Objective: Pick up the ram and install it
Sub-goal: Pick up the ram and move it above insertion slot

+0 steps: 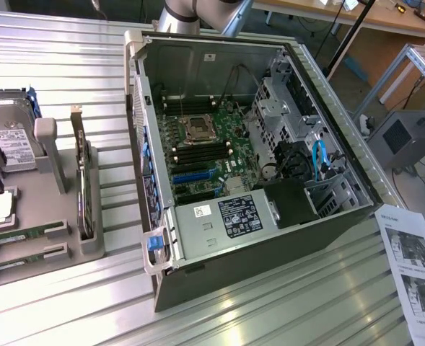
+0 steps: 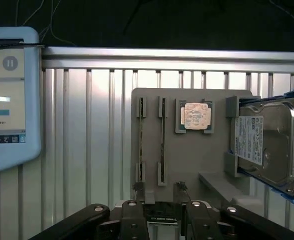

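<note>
Two ram sticks stand on edge in slots of a grey holder tray (image 2: 186,165); one ram stick (image 2: 141,135) is beside the other (image 2: 162,135). In the exterior view the ram sticks (image 1: 24,240) lie at the tray's near end, at the exterior view's left. My gripper (image 2: 164,222) hangs well above the tray and is open, its dark fingers (image 2: 132,220) apart with nothing held. The open computer case (image 1: 234,166) holds the green motherboard (image 1: 212,155) with its black memory slots (image 1: 198,150).
On the tray also sit a CPU chip (image 2: 195,116), a silver-labelled hard drive (image 2: 264,145) and an upright dark expansion card (image 1: 86,191). A blue-framed touchscreen tablet (image 2: 7,95) lies beside the tray. Printed sheets (image 1: 414,267) lie at the exterior view's right. The arm's base (image 1: 194,11) stands behind the case.
</note>
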Motion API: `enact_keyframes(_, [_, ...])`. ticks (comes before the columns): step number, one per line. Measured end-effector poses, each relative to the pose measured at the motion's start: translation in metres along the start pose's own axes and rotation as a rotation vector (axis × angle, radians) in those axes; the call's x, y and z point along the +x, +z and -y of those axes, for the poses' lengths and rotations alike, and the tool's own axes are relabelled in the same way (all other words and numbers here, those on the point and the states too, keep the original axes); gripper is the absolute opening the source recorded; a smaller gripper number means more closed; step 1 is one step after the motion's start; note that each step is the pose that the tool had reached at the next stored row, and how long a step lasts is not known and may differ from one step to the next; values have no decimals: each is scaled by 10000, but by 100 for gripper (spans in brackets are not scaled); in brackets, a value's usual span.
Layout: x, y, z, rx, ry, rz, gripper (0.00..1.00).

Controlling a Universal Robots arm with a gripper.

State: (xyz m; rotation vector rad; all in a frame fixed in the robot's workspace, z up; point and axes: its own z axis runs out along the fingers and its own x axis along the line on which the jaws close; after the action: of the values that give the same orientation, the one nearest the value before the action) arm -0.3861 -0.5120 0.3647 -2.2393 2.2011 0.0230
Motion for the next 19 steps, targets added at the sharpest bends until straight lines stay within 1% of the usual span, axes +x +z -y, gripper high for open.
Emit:
enact_keyframes(2, [47,91,-27,-1,6,0,36])
enact_keyframes(6, [118,224,-34,-1,6,-2,36])
enact_keyframes(10, [156,303,-42,0,6,-1,36])
enact_keyframes(16, [207,508,-46,-1,6,-2,36])
enact_keyframes(19, [227,571,-47,-1,6,-3,36])
